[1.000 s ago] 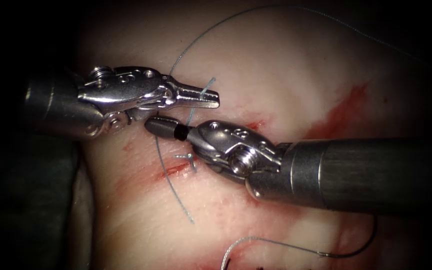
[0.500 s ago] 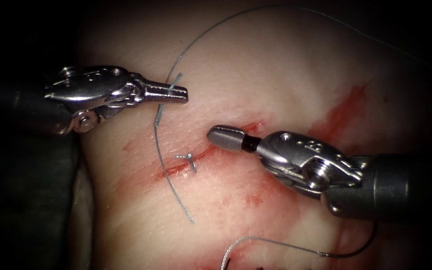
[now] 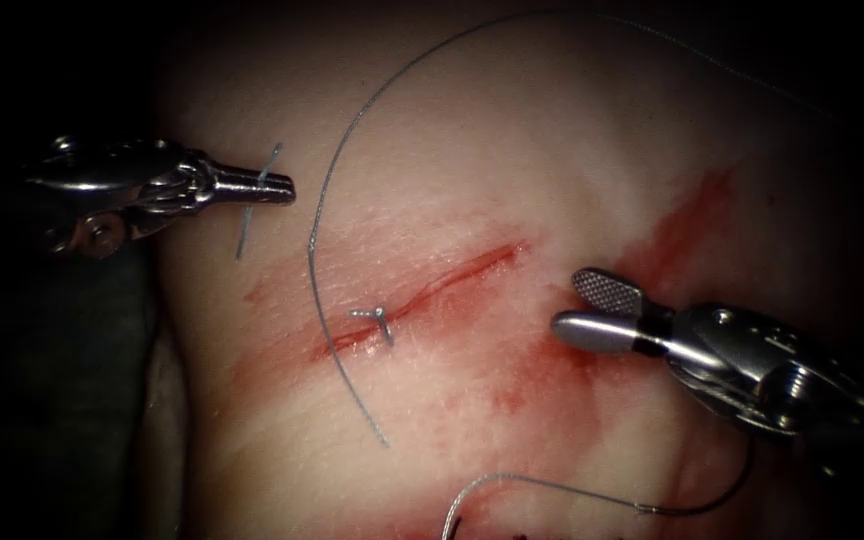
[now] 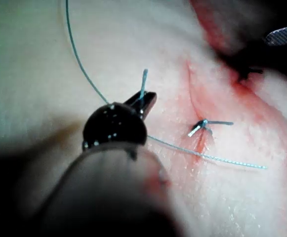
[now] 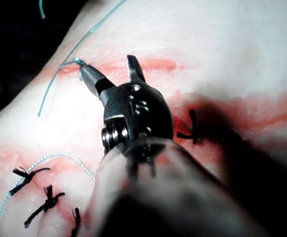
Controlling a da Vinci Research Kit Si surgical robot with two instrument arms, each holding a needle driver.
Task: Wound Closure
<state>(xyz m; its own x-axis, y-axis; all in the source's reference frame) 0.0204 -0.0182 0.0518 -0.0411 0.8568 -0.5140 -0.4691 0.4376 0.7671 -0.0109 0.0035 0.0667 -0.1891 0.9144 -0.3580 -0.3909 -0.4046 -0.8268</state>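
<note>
My left tool (image 3: 277, 187) hangs over the tissue (image 3: 552, 130) left of the cut (image 3: 462, 270), jaws shut on a short cut end of thread (image 3: 248, 225); the left wrist view has the same grip (image 4: 148, 101). To the right of the cut, my right tool (image 3: 567, 303) stands open and holds nothing, as its wrist view (image 5: 108, 66) confirms. A tied knot (image 3: 377, 318) with short tails sits on the cut. A long loose thread (image 3: 324, 200) curves across the cut. The curved needle (image 3: 722, 495) lies free on the tissue at the bottom right, held by neither tool.
Red fluid (image 3: 692, 215) streaks the tissue to the right of the cut and smears below it. Several black stitches (image 5: 190, 126) sit near the bottom edge of the endoscope view. A dark drape (image 3: 52, 400) borders the tissue on the left.
My left tool drew back to the left, carrying the short piece of thread away from the knot. My right tool withdrew to the right and opened its jaws.
</note>
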